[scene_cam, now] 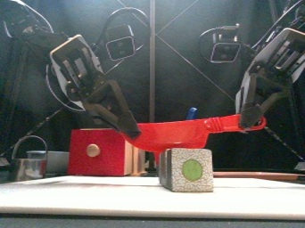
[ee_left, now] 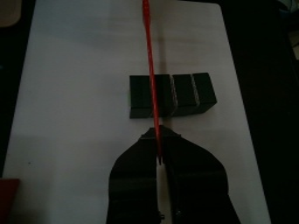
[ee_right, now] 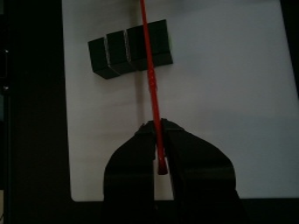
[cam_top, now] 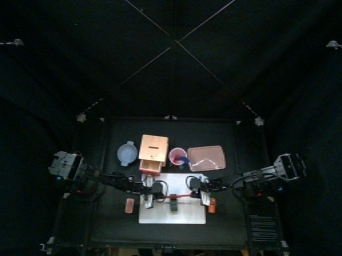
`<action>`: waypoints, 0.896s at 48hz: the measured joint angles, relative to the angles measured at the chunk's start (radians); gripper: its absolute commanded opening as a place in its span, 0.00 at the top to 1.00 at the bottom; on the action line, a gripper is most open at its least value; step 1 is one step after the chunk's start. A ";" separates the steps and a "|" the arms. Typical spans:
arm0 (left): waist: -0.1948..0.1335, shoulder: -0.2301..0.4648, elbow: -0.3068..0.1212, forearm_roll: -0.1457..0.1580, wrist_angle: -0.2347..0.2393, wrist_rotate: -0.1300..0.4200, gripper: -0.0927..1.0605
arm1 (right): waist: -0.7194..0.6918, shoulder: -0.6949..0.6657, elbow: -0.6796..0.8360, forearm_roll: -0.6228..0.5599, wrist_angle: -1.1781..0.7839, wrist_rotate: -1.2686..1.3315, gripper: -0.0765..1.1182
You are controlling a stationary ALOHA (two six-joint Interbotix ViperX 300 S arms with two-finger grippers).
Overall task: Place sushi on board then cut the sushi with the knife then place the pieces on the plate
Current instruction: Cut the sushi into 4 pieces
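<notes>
The dark green sushi roll (scene_cam: 187,169), three blocks side by side, lies on the white cutting board (cam_top: 175,209). A red toy knife (scene_cam: 179,134) hangs level just above it, held at both ends. My left gripper (scene_cam: 128,130) is shut on one end and my right gripper (scene_cam: 248,121) on the other. In the left wrist view the knife (ee_left: 149,61) runs edge-on from my left gripper (ee_left: 152,133) across the roll (ee_left: 172,94). The right wrist view shows the same: right gripper (ee_right: 153,128), knife (ee_right: 149,61), roll (ee_right: 131,48).
Behind the board stand the wooden box (cam_top: 154,152) with its red drawer front (scene_cam: 102,151), a blue-grey bowl (cam_top: 127,153), the red cup (cam_top: 178,155) with a blue knife (scene_cam: 192,113), and the pink tray (cam_top: 205,157). A metal pot (scene_cam: 30,165) sits at far left.
</notes>
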 measured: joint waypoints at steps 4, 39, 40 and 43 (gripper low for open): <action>0.000 0.003 -0.003 0.002 0.002 0.000 0.65 | 0.000 0.000 0.000 0.000 0.000 0.002 0.68; 0.031 0.066 -0.017 0.038 0.000 0.000 0.65 | -0.002 0.095 -0.006 -0.029 -0.006 0.002 0.68; 0.031 0.071 -0.017 0.040 0.002 0.000 0.65 | -0.002 0.103 -0.008 -0.031 -0.008 0.002 0.68; 0.040 0.081 -0.018 0.048 0.003 0.002 0.65 | -0.003 0.126 -0.012 -0.044 -0.012 0.002 0.68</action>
